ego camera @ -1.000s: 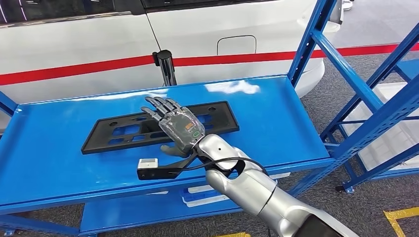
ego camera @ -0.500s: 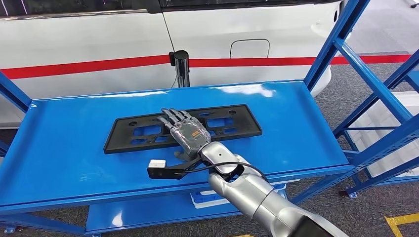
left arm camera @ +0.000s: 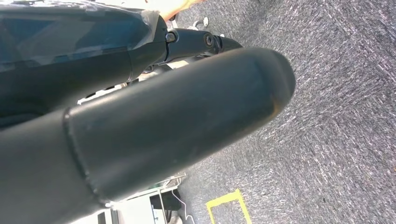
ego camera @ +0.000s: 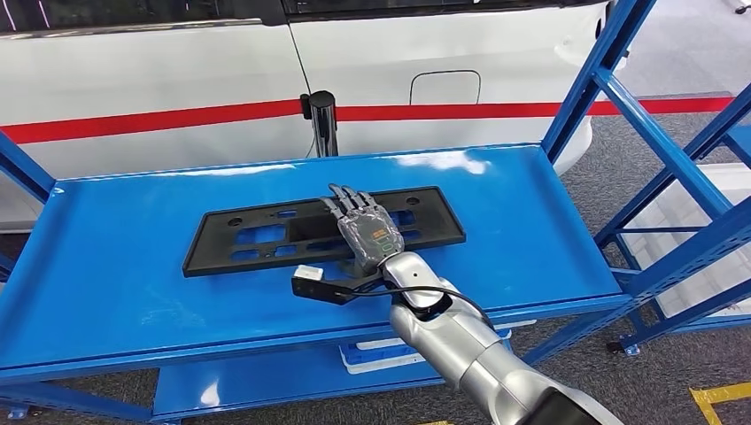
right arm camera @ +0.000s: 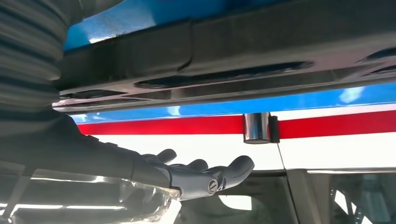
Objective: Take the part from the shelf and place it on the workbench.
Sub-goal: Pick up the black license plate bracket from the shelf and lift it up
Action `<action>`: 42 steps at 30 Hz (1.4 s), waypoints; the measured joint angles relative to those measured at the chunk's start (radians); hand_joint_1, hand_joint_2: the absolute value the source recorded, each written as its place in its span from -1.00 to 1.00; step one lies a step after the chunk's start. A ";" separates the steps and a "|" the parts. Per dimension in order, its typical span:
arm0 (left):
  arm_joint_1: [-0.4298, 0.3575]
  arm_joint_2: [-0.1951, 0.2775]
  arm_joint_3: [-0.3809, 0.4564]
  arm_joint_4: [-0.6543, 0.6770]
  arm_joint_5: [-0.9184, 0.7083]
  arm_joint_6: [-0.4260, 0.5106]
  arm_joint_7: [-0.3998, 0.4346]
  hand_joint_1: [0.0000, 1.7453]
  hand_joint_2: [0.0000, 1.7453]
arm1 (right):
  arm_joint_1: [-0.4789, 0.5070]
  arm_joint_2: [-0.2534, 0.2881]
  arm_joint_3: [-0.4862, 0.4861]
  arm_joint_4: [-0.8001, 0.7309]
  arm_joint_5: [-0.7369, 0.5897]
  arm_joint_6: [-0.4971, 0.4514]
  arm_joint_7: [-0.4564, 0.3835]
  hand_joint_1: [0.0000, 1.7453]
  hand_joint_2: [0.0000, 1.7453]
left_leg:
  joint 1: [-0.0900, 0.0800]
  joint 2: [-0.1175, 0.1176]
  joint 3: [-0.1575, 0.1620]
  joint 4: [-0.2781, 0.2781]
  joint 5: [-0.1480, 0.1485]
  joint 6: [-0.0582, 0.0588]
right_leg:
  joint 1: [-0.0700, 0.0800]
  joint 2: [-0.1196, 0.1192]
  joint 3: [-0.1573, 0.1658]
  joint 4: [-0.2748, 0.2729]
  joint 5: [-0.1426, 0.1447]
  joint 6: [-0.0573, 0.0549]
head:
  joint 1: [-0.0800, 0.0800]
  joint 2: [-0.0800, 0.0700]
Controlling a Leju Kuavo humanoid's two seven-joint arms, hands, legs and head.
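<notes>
Our right hand (ego camera: pixel 367 228) hovers open, fingers spread, above the black part (ego camera: pixel 266 237) on the shelf (ego camera: pixel 115 266), positioned to grasp it.

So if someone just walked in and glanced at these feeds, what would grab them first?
Probably the right hand, stretched out open above the long black part that lies flat mid-shelf. Next, the glossy blue shelf itself, and the white car and red barrier belt right behind it.
</notes>
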 joint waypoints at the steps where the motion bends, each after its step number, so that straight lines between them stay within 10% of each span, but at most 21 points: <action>1: 0.000 0.000 0.000 0.000 0.000 0.000 0.000 -1.00 -1.00 | 0.001 0.000 -0.004 0.002 0.000 0.000 0.000 0.74 1.00 | 0.001 0.000 0.000 0.000 0.000 0.000 | 0.000 0.000 0.000 0.000 0.000 0.000 | 0.000 0.000; 2: 0.000 -0.001 0.000 0.000 0.000 0.000 0.000 -1.00 -1.00 | 0.002 0.000 -0.007 0.005 0.002 -0.001 0.000 1.00 1.00 | 0.001 0.000 0.000 0.000 0.000 0.000 | 0.000 0.000 0.000 0.000 0.000 0.000 | 0.000 0.000; 11: 0.001 -0.002 0.003 0.000 -0.030 0.022 -0.030 -1.00 -1.00 | 0.052 -0.008 -0.072 -0.008 0.052 -0.034 -0.016 1.00 1.00 | 0.001 0.000 0.001 0.000 0.000 0.000 | 0.003 0.000 0.002 0.001 0.000 0.000 | 0.000 0.000; 25: 0.001 -0.001 0.089 -0.003 0.019 0.359 -0.576 -1.00 -1.00 | 0.226 -0.103 -0.213 -0.286 0.083 -0.033 -0.013 1.00 1.00 | 0.000 -0.001 0.000 0.000 0.000 0.000 | 0.003 0.000 0.001 0.000 0.000 0.000 | 0.000 0.000; 35: 0.006 -0.002 0.284 -0.011 0.199 0.227 -0.870 -1.00 -1.00 | 0.325 -0.176 -0.305 -0.547 0.083 -0.154 -0.074 1.00 1.00 | 0.001 0.000 -0.002 0.000 -0.001 0.001 | 0.003 0.000 0.000 0.000 0.000 0.000 | 0.000 0.000; 39: 0.007 -0.012 0.320 -0.011 0.202 0.197 -0.907 -1.00 1.00 | 0.304 -0.214 -0.334 -0.701 0.044 -0.180 -0.107 1.00 1.00 | 0.000 0.001 -0.002 0.000 -0.001 0.001 | 0.003 0.000 0.000 0.000 0.000 0.000 | 0.000 0.000; 42: 0.006 -0.019 0.340 -0.011 0.208 0.180 -0.902 -1.00 1.00 | 0.283 -0.234 -0.344 -0.790 0.029 -0.188 -0.124 1.00 1.00 | 0.000 0.001 -0.002 0.000 -0.001 0.001 | 0.003 0.000 0.000 0.000 0.000 0.000 | 0.000 0.000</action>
